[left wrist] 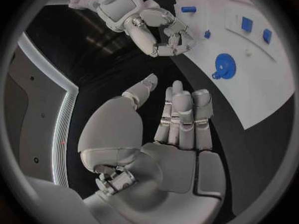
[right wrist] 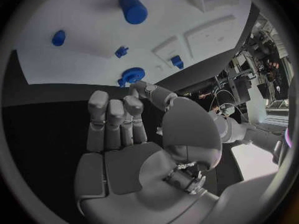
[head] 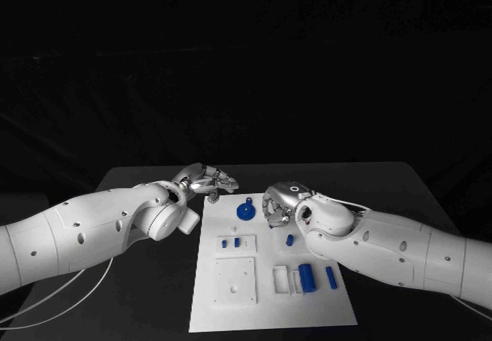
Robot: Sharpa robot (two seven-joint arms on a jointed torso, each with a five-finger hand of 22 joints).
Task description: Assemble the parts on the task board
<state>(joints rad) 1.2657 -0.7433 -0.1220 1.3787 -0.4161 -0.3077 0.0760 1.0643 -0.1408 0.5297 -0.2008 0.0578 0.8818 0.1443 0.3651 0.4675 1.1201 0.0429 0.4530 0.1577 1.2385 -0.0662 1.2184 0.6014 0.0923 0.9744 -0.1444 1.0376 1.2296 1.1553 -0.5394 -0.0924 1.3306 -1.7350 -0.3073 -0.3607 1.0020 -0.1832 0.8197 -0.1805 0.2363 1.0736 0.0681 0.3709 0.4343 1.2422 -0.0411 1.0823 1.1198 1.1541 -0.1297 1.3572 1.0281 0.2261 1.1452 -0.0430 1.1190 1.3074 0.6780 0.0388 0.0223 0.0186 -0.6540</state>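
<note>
The white task board point(head: 271, 302) lies in the middle of the black table. A round blue gear-like part point(head: 245, 210) sits near its far end. My right hand point(head: 279, 202) hovers just right of that part, fingers apart, holding nothing. My left hand point(head: 205, 179) is off the board's far left corner, holding nothing too. The left wrist view has the left hand's point(left wrist: 174, 129) fingers straight and bare, the blue round part point(left wrist: 223, 64) beyond them and the right hand point(left wrist: 159, 30) farther off. In the right wrist view the right hand point(right wrist: 124, 134) is bare, with the round part point(right wrist: 132, 75) past its fingertips.
Small blue pieces point(head: 231, 242) and another point(head: 290, 240) lie mid-board. A blue cylinder point(head: 306, 277) and a slimmer blue pin point(head: 331, 277) rest near the board's near right side, beside white blocks point(head: 280, 278). A raised white square plate point(head: 234, 280) sits on the near left.
</note>
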